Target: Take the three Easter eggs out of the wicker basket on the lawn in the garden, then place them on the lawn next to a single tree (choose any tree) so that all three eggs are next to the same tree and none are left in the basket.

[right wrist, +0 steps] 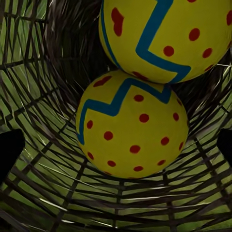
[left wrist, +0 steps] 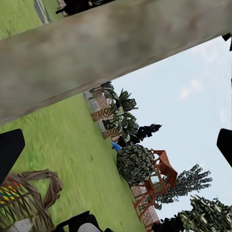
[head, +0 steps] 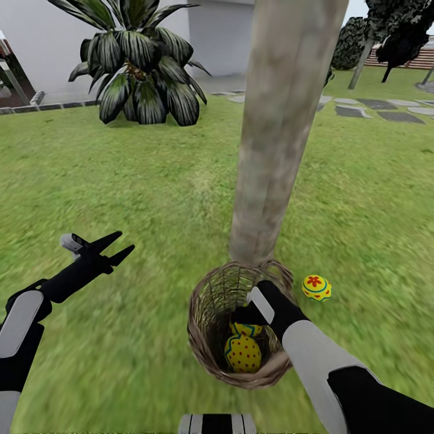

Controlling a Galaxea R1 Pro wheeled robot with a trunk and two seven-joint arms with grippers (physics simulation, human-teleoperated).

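The round brown wicker basket point(head: 212, 361) sits on the short green lawn point(head: 120, 181) at the foot of the thick mottled grey-brown tree trunk point(head: 277, 132). Two yellow eggs with blue zigzags and red dots point(head: 243, 352) lie inside; the right gripper point(head: 244, 314) reaches in above them, fingers apart. A third yellow egg with a red flower mark point(head: 316, 287) rests on grass just right of the trunk. The left gripper point(head: 114, 246) hovers left, fingers spread

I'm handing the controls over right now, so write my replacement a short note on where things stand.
Left gripper: open, empty, raised over the lawn.
Right gripper: reaching into the wicker basket, fingers apart, holding nothing yet.
Done: one egg lies on the grass near the tree.
Left: two eggs in the basket; place both beside that trunk.
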